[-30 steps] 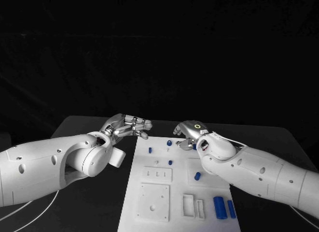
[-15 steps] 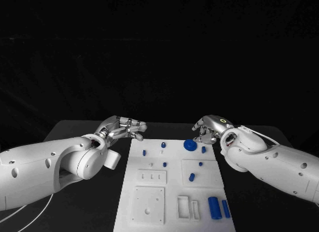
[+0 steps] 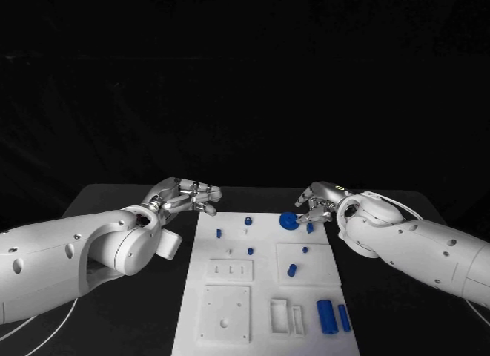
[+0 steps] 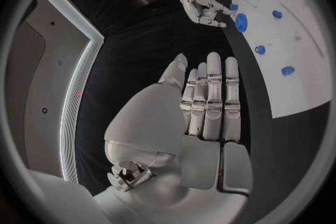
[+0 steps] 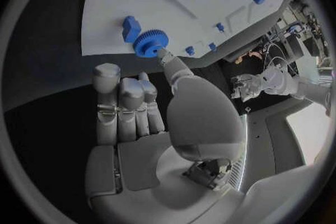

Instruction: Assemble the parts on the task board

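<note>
In the head view we saw a black surface (image 3: 116,196) carrying the white board (image 3: 261,297), the room behind dark. Our left robot hand (image 3: 186,196) hovered released beside the board's far corner. The right robot hand (image 3: 314,206) touched a blue gear (image 3: 290,220) at the board's far end.

In the left wrist view, its fingers (image 4: 210,95) lay straight, grasping nothing.

In the right wrist view, a fingertip (image 5: 163,55) touched the gear (image 5: 150,42); whether it was grasped, we cannot tell.

A black counter (image 3: 127,194) was seen below the arms. The white task board (image 3: 229,326) was laid flat along its middle, reaching from near the far edge toward the near side.
</note>
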